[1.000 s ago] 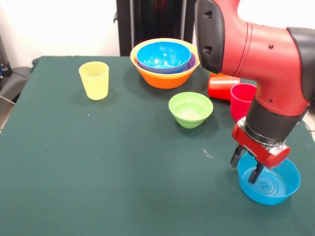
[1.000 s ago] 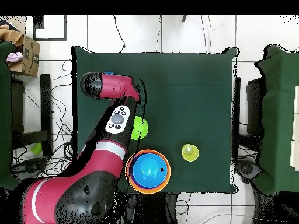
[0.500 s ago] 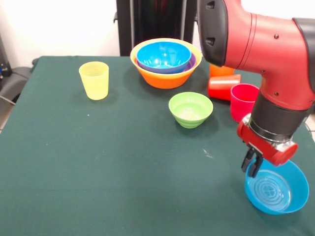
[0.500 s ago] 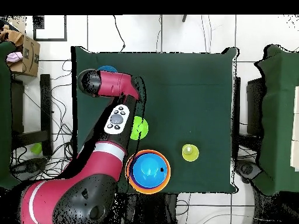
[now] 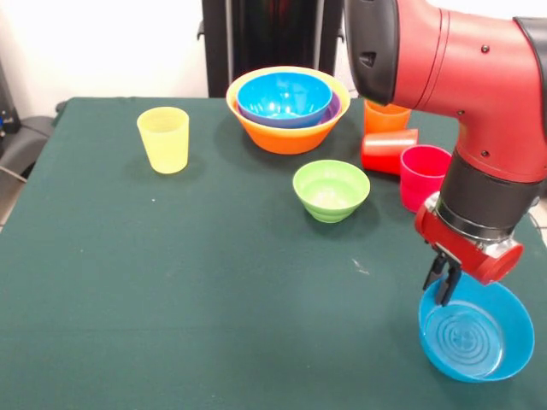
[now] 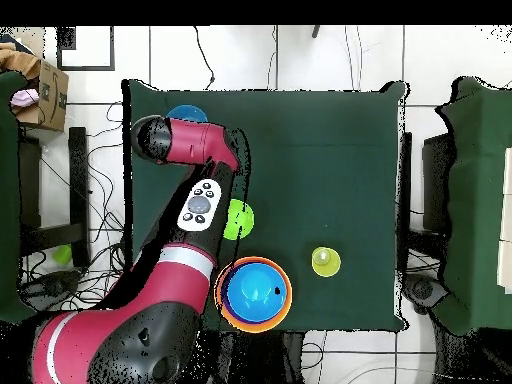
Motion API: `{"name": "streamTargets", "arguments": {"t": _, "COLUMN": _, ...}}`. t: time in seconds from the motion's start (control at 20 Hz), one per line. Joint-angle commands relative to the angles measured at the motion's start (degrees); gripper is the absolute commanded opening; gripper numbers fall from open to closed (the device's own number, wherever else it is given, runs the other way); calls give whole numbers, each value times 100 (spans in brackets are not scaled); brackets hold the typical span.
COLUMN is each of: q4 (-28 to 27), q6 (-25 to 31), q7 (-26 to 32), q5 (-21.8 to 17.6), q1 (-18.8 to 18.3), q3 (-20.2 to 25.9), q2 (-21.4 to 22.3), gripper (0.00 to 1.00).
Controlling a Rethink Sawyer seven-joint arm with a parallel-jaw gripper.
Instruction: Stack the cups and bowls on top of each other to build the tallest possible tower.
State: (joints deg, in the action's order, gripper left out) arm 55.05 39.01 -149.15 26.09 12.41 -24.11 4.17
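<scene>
One blue bowl [image 5: 475, 335] is tilting, mouth facing up and toward the camera, as my gripper [image 5: 444, 280] is pinching its rim.

Arm [image 5: 479, 94] bent down, jaws pinched tight.

glossy blue plastic bowl [image 5: 475, 335]: tilted, its rim clamped by the gripper [image 5: 444, 284].
small light green plastic bowl [image 5: 331, 190]: upright, left of the gripper.
nested bowl stack [image 5: 286, 107]: blue in purple in yellow-orange, at the back, near the middle.
yellow tapered plastic cup [image 5: 163, 139]: upright, farthest left.
magenta-pink plastic cup [image 5: 420, 175]: just behind the gripper.
</scene>
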Motion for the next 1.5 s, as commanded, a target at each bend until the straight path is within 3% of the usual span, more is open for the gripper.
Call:
{"name": "streamTargets", "arguments": {"t": 0.05, "q4": 608, "q6": 364, "q7": -760, "q5": 4, "q1": -60, "q3": 491, "q2": 119, "gripper": 0}}
{"name": "streamTargets", "arguments": {"t": 0.15, "q4": 933, "q6": 350, "q7": -629, "q5": -18, "q1": -75, "q3": 505, "q2": 435, "gripper": 0}}
{"name": "streamTargets", "arguments": {"t": 0.4, "q4": 1907, "q6": 1062, "q7": -185, "q5": -68, "q1": -37, "q3": 417, "q2": 1788, "gripper": 0}}
{"name": "streamTargets", "arguments": {"t": 0.55, "q4": 2304, "q6": 1251, "q7": 78, "q5": -156, "q1": -88, "q3": 394, "q2": 2319, "gripper": 0}}
{"name": "streamTargets", "arguments": {"t": 1.05, "q4": 3947, "q6": 1545, "q7": 1580, "q5": -594, "q1": -691, "q3": 508, "q2": 4112, "gripper": 0}}
{"name": "streamTargets", "arguments": {"t": 1.2, "q4": 4498, "q6": 1349, "q7": 2073, "q5": -915, "q1": -972, "q3": 453, "q2": 4488, "gripper": 0}}
{"name": "streamTargets", "arguments": {"t": 1.5, "q4": 5463, "q6": 149, "q7": 2480, "q5": -1327, "q1": -1632, "q3": 847, "q2": 4736, "gripper": 0}}
